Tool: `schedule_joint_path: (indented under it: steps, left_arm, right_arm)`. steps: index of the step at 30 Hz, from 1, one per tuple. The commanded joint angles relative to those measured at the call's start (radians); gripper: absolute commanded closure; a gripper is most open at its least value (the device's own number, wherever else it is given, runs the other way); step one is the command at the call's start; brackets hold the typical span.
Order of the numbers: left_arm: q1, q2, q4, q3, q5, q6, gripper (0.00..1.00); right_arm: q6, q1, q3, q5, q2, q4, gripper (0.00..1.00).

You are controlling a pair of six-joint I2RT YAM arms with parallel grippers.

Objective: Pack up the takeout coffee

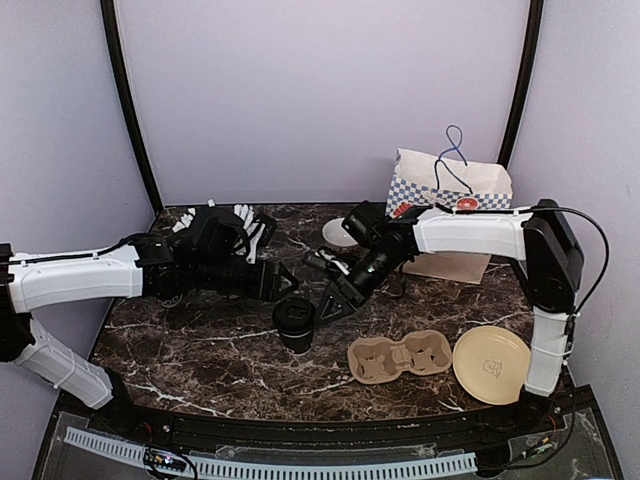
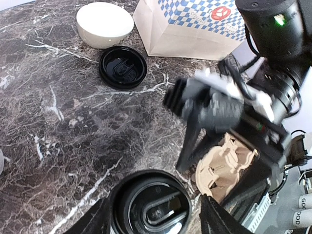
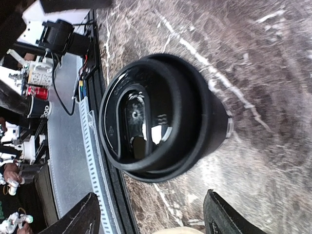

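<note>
One black coffee cup with its black lid on stands upright on the marble table, left of centre. It fills the bottom of the left wrist view and the middle of the right wrist view. My left gripper is open just above and behind it, and its fingers are higher than the lid, not around it. My right gripper is open close to the cup's right. The cup lies ahead of its fingertips, not between them. A loose black lid lies near a white bowl.
A tan cardboard cup carrier lies right of the cup and also shows in the left wrist view. A tan round disc lies at the front right. A checkered paper bag stands at the back right, with the white bowl to its left.
</note>
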Motion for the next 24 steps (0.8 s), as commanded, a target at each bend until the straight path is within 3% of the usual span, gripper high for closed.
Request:
schedule_joint_path:
  steps: [1, 7, 16, 24]
  left_arm:
    - [0.024, 0.072, 0.007, 0.033, 0.012, 0.05, 0.38]
    - [0.029, 0.107, 0.023, 0.005, 0.064, 0.028, 0.43]
    - [0.028, 0.074, 0.03, -0.08, 0.108, -0.023, 0.6]
    - [0.028, 0.054, 0.034, -0.112, 0.115, -0.043, 0.67]
  right_arm:
    - [0.046, 0.043, 0.014, -0.022, 0.055, 0.021, 0.28]
    - [0.067, 0.058, 0.061, -0.014, 0.105, 0.003, 0.21]
    - [0.116, 0.056, 0.104, -0.045, 0.164, 0.015, 0.2]
    - [0.179, 0.025, 0.092, -0.126, 0.179, 0.062, 0.18]
